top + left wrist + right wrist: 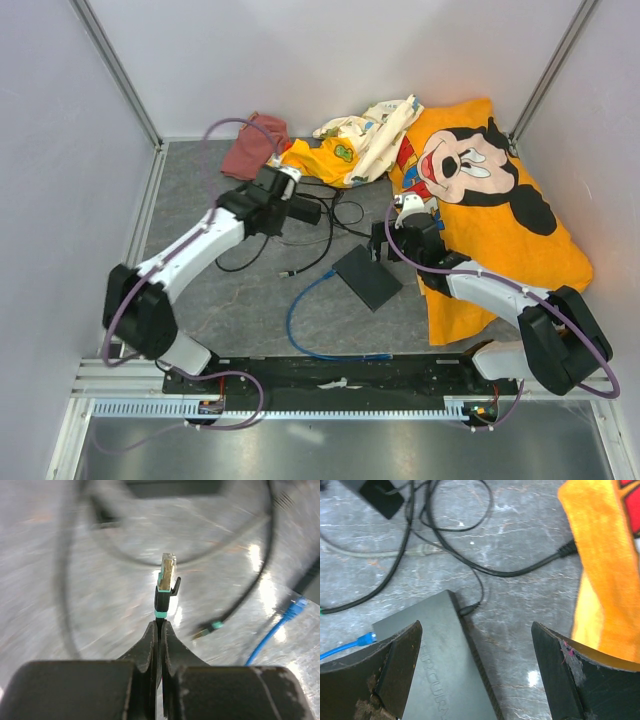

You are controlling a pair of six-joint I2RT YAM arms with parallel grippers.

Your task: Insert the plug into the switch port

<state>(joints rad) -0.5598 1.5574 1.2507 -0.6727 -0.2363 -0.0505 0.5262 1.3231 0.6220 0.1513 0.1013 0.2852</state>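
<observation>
The plug [366, 639] is the teal-ringed connector ending the black cable in my left gripper. The bright-blue cable's connector is already plugged in at the left corner of the flat black switch [445, 665], and shows again at the right edge of the left wrist view [296, 605]. My left gripper [160, 624] is shut on a thin black cable just behind its teal-ringed connector [166, 577], which sticks up beyond the fingertips, away from the blue connector. My right gripper [476, 625] hangs open over the switch's [367, 277] right edge with nothing between its fingers.
A second black cable end with a teal ring [207, 628] lies loose nearby. Black cables loop behind the switch toward a black adapter [380, 495]. An orange Mickey cloth [500, 200], a patterned cloth [365, 135] and a maroon cloth [250, 150] lie at the back and right.
</observation>
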